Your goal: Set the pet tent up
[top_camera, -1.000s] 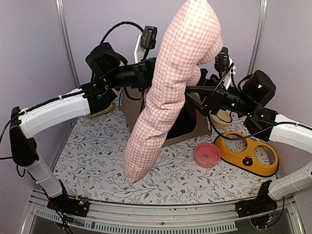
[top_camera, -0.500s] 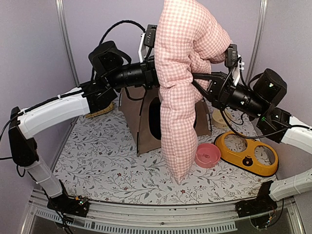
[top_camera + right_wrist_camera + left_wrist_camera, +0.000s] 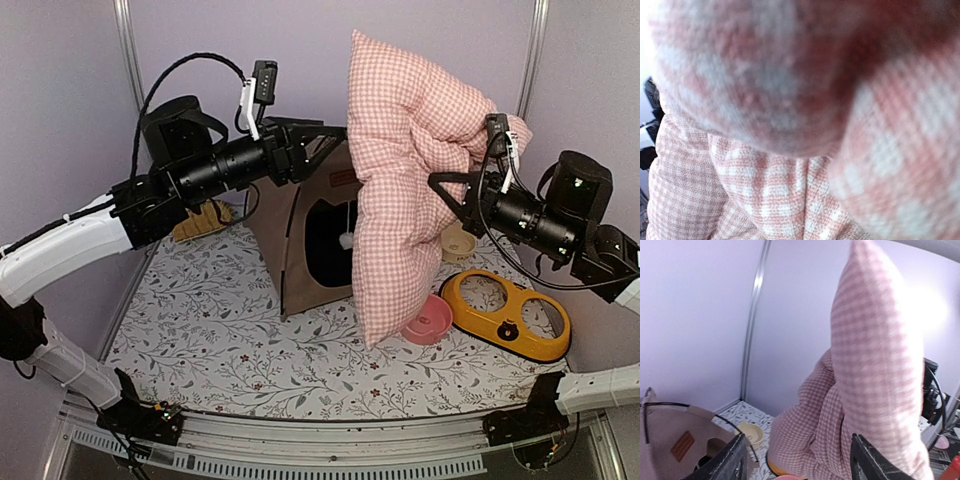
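Pet tent [image 3: 290, 245] stands erected while the right claw [image 3: 445, 190] clamps the pink checked cushion [image 3: 410, 130] aloft, apparently yet to go inside; left claw [image 3: 337, 138] gapes empty.

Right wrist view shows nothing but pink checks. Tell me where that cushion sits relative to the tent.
Observer: The pink cushion hangs in the air in front of the tent, hiding its right side.
Operator: Report the left tool.
Observer: The left tool is open, holding nothing, at the cushion's left edge.
Operator: Name what's under the cushion.
Observer: Its lower corner hangs beside a pink bowl; contact unclear.
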`<state>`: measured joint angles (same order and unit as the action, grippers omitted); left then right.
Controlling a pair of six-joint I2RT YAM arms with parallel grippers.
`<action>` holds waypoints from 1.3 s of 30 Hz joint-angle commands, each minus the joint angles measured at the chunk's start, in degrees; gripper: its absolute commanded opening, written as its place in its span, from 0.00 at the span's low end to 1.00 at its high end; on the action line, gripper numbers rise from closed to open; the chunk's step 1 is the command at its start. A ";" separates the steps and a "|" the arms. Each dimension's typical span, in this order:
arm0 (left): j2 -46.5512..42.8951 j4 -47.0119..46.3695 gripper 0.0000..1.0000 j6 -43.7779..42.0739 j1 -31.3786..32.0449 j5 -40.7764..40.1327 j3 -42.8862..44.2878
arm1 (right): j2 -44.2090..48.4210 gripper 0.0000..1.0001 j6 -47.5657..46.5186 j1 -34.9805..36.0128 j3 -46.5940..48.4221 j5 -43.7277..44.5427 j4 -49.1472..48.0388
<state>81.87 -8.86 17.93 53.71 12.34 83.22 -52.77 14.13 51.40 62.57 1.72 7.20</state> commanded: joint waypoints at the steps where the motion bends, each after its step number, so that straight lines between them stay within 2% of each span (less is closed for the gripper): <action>1: -3.15 6.87 0.70 -3.82 -0.19 -17.00 -4.27 | -1.54 0.00 1.54 -1.25 3.04 10.60 11.18; 5: -2.89 12.39 0.66 -4.49 -1.81 -25.18 -5.86 | -5.23 0.00 4.32 -5.11 4.53 10.93 17.85; 10: -0.31 16.70 0.62 -4.82 -4.27 -28.72 -6.88 | -11.46 0.00 6.36 -7.47 6.33 10.03 24.93; 19: 4.97 20.03 0.68 -4.05 -4.80 -35.10 -10.02 | -23.94 0.00 6.05 -7.52 13.91 6.86 33.00; 26: 6.64 16.95 0.67 -2.42 -6.08 -33.62 -14.96 | -30.08 0.00 5.39 -6.96 16.80 2.62 36.50; 34: 9.31 13.87 0.63 -3.85 -6.60 -33.10 -15.63 | -39.04 0.00 4.44 -4.54 23.52 2.37 40.41; 37: 9.67 13.33 0.59 -4.45 -6.64 -33.40 -15.91 | -41.85 0.00 3.78 -4.25 25.49 2.63 41.93; 39: 9.72 12.85 0.52 -4.93 -6.61 -33.59 -16.29 | -43.49 0.00 3.50 -4.11 26.91 2.49 42.51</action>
<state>90.96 6.66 14.35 47.59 -20.69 67.79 -93.76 18.72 46.87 85.65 4.84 48.01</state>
